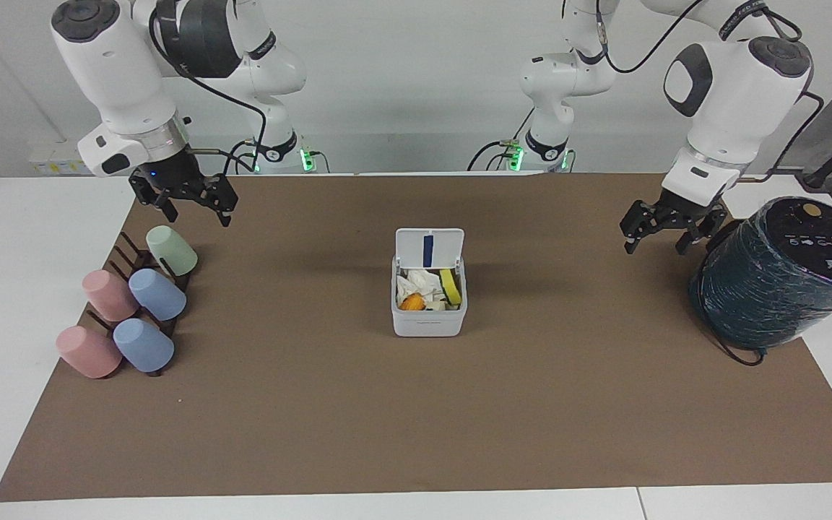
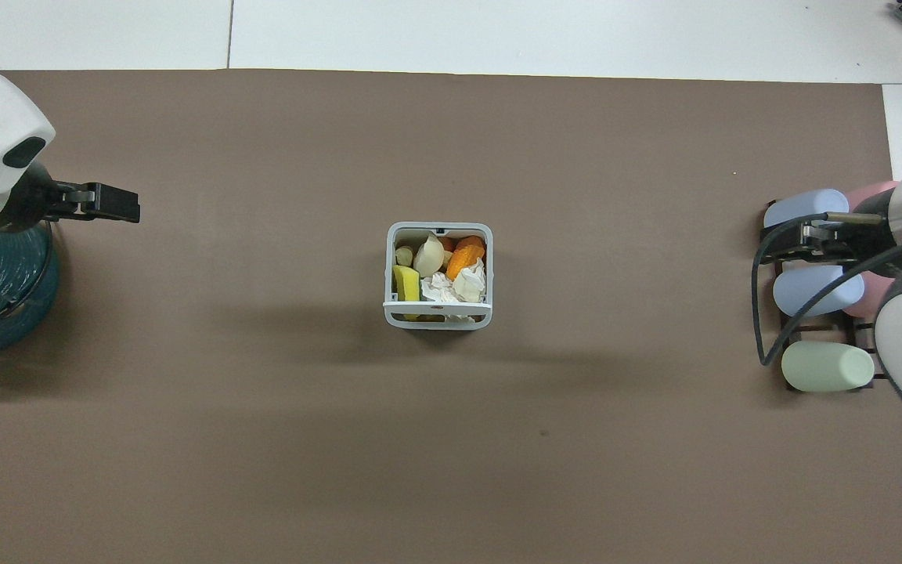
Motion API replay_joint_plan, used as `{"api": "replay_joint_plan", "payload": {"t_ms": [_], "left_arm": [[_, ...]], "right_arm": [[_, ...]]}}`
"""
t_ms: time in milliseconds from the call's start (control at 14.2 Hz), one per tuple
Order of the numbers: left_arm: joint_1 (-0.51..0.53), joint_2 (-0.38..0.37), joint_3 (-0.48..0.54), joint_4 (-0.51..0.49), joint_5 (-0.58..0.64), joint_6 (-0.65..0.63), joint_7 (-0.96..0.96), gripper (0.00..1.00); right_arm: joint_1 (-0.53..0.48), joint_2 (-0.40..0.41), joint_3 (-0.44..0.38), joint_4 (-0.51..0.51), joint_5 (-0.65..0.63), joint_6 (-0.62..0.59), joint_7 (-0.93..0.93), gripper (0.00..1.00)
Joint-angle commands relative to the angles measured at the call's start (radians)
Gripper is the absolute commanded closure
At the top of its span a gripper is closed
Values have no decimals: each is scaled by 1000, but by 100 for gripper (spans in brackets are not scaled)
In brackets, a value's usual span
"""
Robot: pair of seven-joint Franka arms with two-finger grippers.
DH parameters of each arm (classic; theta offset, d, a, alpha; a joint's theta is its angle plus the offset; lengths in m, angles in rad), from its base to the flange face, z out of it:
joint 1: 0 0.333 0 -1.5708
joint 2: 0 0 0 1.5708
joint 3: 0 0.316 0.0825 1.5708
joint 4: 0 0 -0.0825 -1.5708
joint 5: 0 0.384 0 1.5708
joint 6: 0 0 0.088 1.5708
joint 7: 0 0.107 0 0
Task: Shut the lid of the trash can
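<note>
Brown mat fills the worktop nearest the lens, and mid-mat sits the trash can, w/ its lid standing upright on the hinge at the edge nearer the robots, blue stripe showing, rubbish inside (tissue, orange scrap, yellow sponge). You should find the lid light, stiff, prob. slick plastic, so I'd push its top edge down away from the robots rather than pinch it, and go easy since the can looks light enough to slide or tip. Left end effector hangs spread beside the green wrapped cylinder, right end effector hangs spread over the cup rack; both well apart from the can, waiting.
</note>
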Motion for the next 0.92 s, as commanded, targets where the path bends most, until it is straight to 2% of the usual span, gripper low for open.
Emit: {"api": "replay_joint_plan", "payload": {"t_ms": [0,212,494,847], "left_arm": [[-10,-24,10,-29,22,27,-7,0],[-30,-29,6,-32,20,24,-13,0],[-168,-32,6,-36,20,17,-33,0],[-325,-47,6,-67,17,30,-223,0]], "right_arm": [[-9,-16,4,-11,7,-8,-19,0],[-9,-16,4,-11,7,-8,-19,0],[-9,-16,4,-11,7,-8,-19,0],[-9,-16,4,-11,7,-8,-19,0]]}}
